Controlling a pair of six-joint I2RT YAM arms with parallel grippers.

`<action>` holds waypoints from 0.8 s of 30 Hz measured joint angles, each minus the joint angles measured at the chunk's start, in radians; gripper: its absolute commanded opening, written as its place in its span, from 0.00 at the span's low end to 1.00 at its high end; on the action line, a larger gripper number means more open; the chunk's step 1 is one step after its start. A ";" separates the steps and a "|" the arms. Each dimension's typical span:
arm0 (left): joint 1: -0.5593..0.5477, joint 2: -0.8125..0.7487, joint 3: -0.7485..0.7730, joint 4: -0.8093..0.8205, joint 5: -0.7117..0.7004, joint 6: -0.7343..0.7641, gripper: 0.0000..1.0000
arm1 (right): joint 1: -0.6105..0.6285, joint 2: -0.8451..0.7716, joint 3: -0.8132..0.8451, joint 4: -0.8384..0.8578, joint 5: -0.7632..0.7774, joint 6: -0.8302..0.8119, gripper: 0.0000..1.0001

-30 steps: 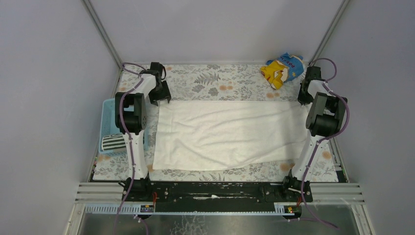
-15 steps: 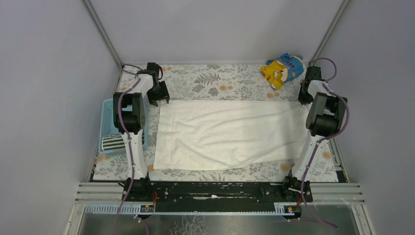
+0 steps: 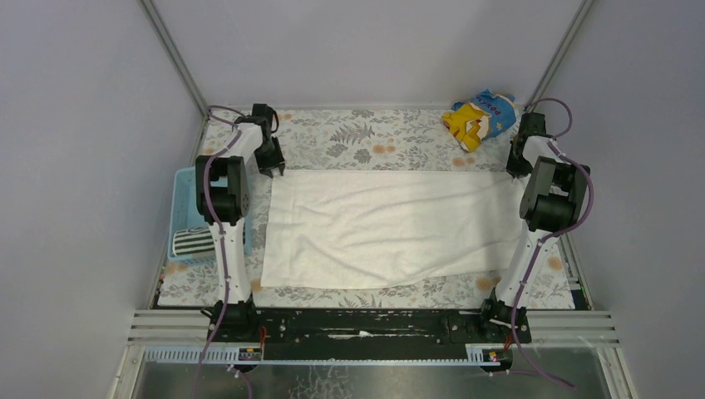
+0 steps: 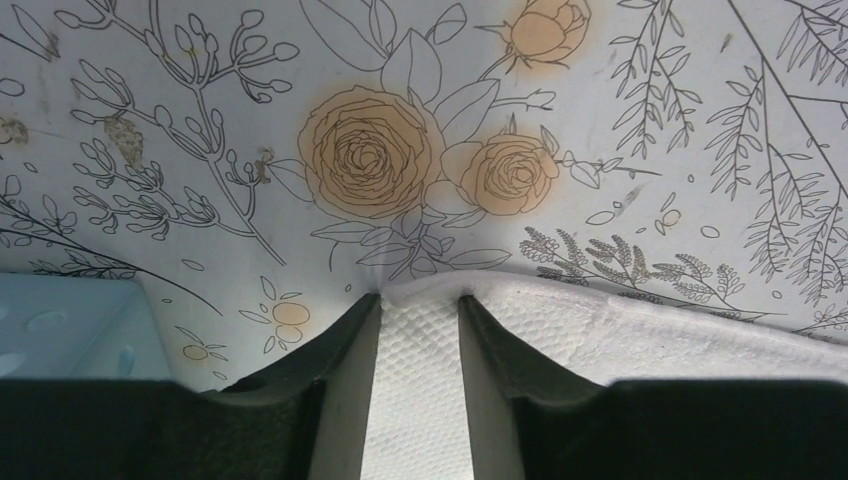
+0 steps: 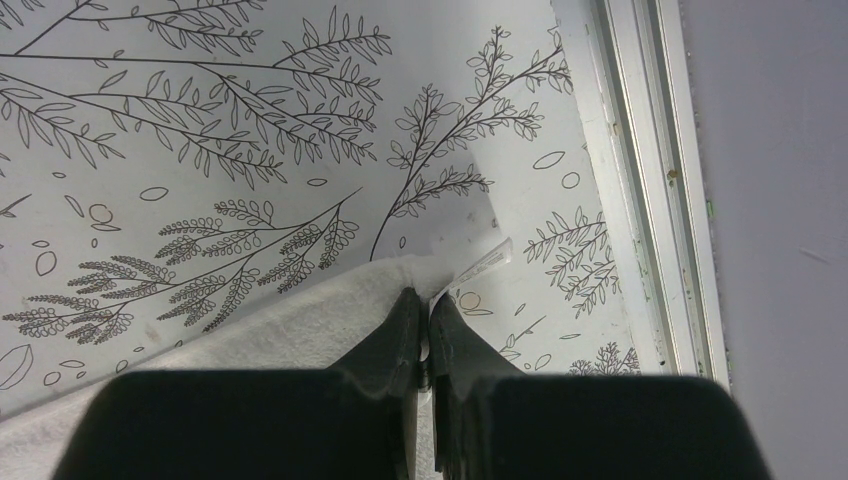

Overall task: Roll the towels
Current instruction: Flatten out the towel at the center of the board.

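Left tool (image 4: 418, 300) straddles white towel (image 3: 391, 229) corner; blue basket (image 3: 182, 179) near.

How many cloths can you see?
3: a big white towel spread mid-table, a striped towel in the blue basket at left, a yellow-and-blue cloth far right. Basket may hide more.

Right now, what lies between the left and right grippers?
The white towel: its far edge runs from the left gripper to the right gripper, as the top view shows.
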 measured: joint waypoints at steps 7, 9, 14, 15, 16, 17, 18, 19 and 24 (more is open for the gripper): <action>-0.020 0.021 0.031 -0.013 -0.005 0.008 0.08 | 0.000 0.001 0.000 0.000 0.000 0.000 0.08; -0.028 0.026 0.040 -0.019 -0.008 0.011 0.00 | 0.000 0.001 0.000 0.000 0.000 0.000 0.08; -0.041 0.027 0.051 -0.027 -0.039 0.016 0.00 | 0.000 0.001 0.002 -0.001 -0.002 0.000 0.07; -0.041 0.026 0.051 -0.027 -0.043 0.016 0.00 | 0.000 0.001 0.002 -0.001 -0.004 0.001 0.07; -0.042 0.024 0.051 -0.027 -0.047 0.016 0.00 | -0.001 0.001 0.004 -0.003 -0.006 0.001 0.06; -0.043 0.022 0.051 -0.027 -0.050 0.017 0.00 | -0.002 0.001 0.005 -0.004 -0.009 0.002 0.06; -0.043 0.020 0.052 -0.027 -0.056 0.017 0.00 | -0.003 0.001 0.006 -0.004 -0.013 0.003 0.06; -0.043 0.018 0.052 -0.027 -0.060 0.017 0.00 | -0.005 0.000 0.006 -0.004 -0.018 0.005 0.06; -0.042 -0.052 0.070 -0.043 -0.085 0.016 0.00 | -0.013 -0.019 0.022 -0.021 -0.045 0.016 0.05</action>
